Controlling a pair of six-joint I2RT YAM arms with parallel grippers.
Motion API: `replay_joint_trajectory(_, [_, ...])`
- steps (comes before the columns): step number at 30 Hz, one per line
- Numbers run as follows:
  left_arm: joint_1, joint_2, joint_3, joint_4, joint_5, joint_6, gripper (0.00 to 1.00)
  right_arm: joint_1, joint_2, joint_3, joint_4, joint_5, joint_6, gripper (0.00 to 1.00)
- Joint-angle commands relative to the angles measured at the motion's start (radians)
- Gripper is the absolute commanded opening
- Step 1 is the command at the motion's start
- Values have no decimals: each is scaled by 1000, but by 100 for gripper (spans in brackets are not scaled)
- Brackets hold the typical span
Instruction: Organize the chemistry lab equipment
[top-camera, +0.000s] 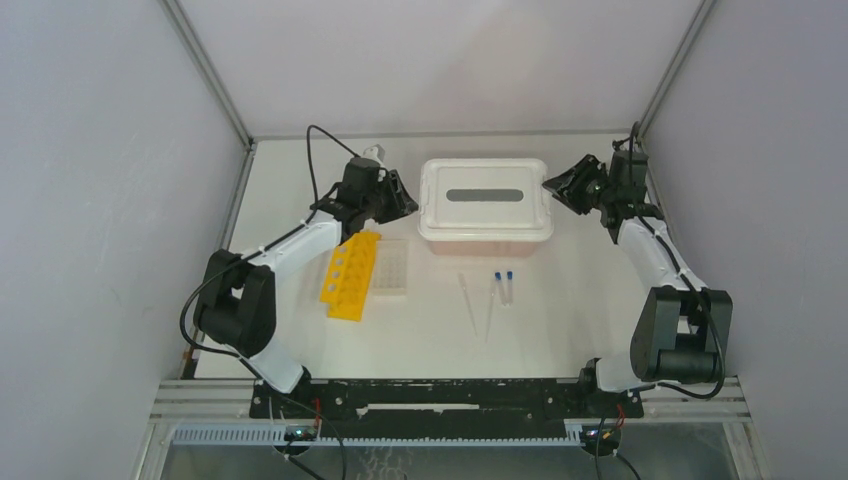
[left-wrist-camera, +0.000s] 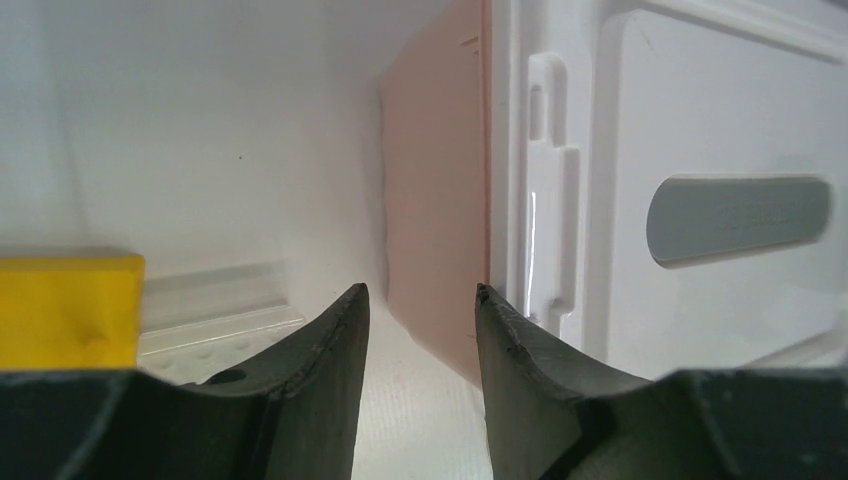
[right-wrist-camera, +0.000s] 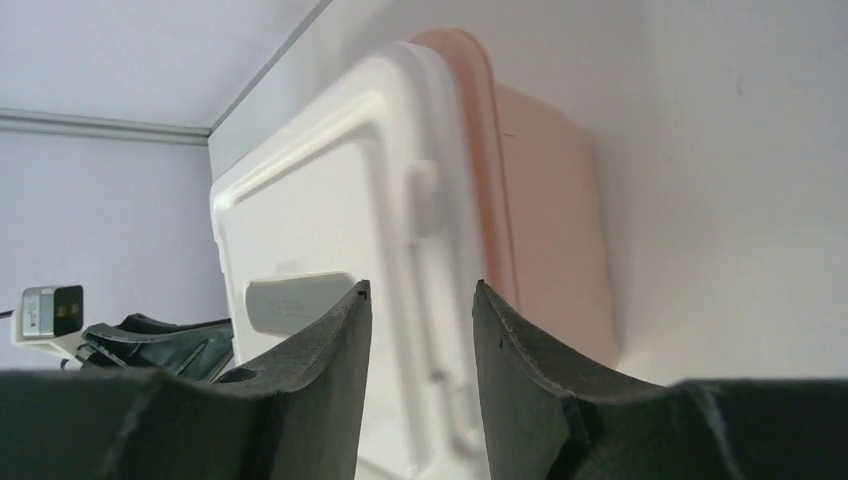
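A yellow tube rack (top-camera: 352, 275) lies left of centre on the table, and a small clear grid rack (top-camera: 392, 267) rests against its right side. Two tiny blue-capped tubes (top-camera: 503, 285) and two thin clear droppers (top-camera: 468, 300) lie in front of the tub. My left gripper (top-camera: 408, 203) hovers open at the tub's left end, nothing between its fingers (left-wrist-camera: 340, 340). In the left wrist view the yellow rack (left-wrist-camera: 68, 305) and clear rack (left-wrist-camera: 215, 320) show at lower left. My right gripper (top-camera: 552, 185) stands open at the tub's right end, empty, its fingers (right-wrist-camera: 335, 340) facing the lid's edge.
The large pink tub (top-camera: 485, 240) with its white lid (top-camera: 485, 200) and grey slot (top-camera: 485, 195) stands at the back centre, between both grippers. Its pink wall (left-wrist-camera: 435, 200) and lid (right-wrist-camera: 330, 230) fill the wrist views. Enclosure walls stand close on both sides and behind.
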Motion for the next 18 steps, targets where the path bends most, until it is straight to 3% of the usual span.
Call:
replay_joint_trajectory(1, [-6, -4, 83, 12, -3, 20, 48, 0, -35, 67, -40, 65, -54, 49])
replay_joint_trajectory(18, [-13, 5, 107, 10, 7, 20, 48, 89, -20, 123, -166, 277, -182, 56])
